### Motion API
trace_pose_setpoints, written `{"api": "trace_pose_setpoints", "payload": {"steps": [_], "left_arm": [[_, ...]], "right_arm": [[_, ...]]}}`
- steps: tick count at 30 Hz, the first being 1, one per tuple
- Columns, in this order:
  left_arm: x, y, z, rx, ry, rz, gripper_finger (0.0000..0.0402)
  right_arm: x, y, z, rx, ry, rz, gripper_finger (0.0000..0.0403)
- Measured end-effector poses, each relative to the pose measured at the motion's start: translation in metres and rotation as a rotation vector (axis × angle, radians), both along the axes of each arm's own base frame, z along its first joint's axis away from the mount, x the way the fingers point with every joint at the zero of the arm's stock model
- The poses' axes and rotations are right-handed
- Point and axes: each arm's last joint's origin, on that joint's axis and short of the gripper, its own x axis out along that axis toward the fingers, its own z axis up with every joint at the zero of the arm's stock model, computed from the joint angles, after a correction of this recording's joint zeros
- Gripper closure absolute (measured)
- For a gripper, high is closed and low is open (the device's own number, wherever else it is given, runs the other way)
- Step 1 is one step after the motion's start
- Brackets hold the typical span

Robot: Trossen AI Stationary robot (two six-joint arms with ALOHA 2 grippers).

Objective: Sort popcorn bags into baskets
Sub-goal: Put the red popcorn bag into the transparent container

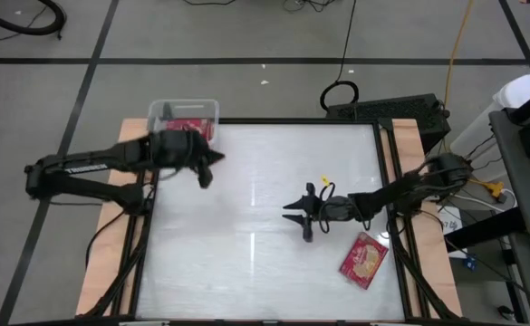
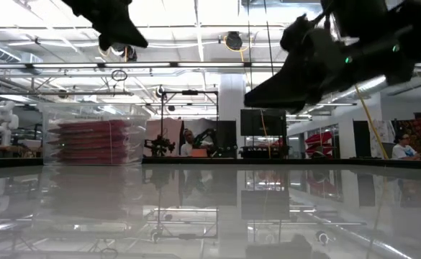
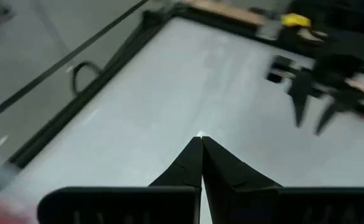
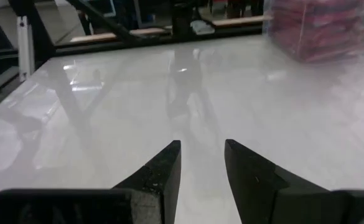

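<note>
Left claw (image 1: 212,166) of mine hangs with its fingers pressed together near the worktop's far left corner, just beside the clear bin (image 1: 184,118), whose stacked red bags (image 2: 95,142) blur together. My right claw (image 1: 297,214) hovers spread and empty mid-worktop. One popcorn bag (image 1: 364,260) lies near the right edge.

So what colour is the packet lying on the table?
The flat rectangular popcorn packet is red with yellow-cream, clearest in the high view.

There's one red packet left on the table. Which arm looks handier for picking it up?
Probably the right. Its gripper hangs open, close to the packet, while the left gripper is shut, far off by the bin.
</note>
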Motion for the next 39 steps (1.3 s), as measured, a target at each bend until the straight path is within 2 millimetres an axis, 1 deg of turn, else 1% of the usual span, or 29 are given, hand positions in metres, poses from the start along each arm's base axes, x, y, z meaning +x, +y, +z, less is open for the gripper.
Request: {"api": "trace_pose_setpoints", "payload": {"steps": [3,6,9,13,18,21,24,28,32,34,39], "left_arm": [[0.012,-0.022,-0.009,0.027,-0.054,-0.09,0.0397],[0.022,-0.043,-0.02,0.038,-0.083,-0.171,0.0399],[0.03,-0.062,-0.027,0.048,-0.138,-0.234,0.0392],[0.041,-0.085,-0.038,0.053,-0.163,-0.324,0.0388],[0.055,-0.105,-0.049,0.093,-0.168,-0.413,0.0395],[0.063,-0.113,-0.055,0.101,-0.179,-0.437,0.0394],[0.072,-0.12,-0.062,0.099,-0.197,-0.454,0.0383],[0.082,-0.13,-0.075,0.09,-0.197,-0.476,0.0371],[0.091,-0.139,-0.088,0.083,-0.193,-0.493,0.0363],[0.095,-0.142,-0.093,0.082,-0.199,-0.496,0.0359],[0.1,-0.145,-0.099,0.037,-0.219,-0.482,0.0355]], "right_arm": [[-0.006,0.007,0.016,0.018,0.056,0.019,0.0287],[-0.012,0.018,0.03,0.036,0.129,0.05,0.0287],[-0.019,0.033,0.042,0.077,0.196,0.076,0.0287],[-0.028,0.058,0.052,0.143,0.295,0.119,0.0287],[-0.041,0.088,0.064,0.237,0.419,0.145,0.0287],[-0.051,0.101,0.074,0.257,0.523,0.131,0.0287],[-0.061,0.112,0.086,0.253,0.617,0.127,0.0287],[-0.076,0.117,0.092,0.278,0.801,0.143,0.0287],[-0.093,0.115,0.087,0.266,0.991,0.113,0.0286],[-0.099,0.111,0.084,0.233,1.07,0.097,0.0286],[-0.11,0.1,0.081,0.059,1.19,0.129,0.0286]]}}
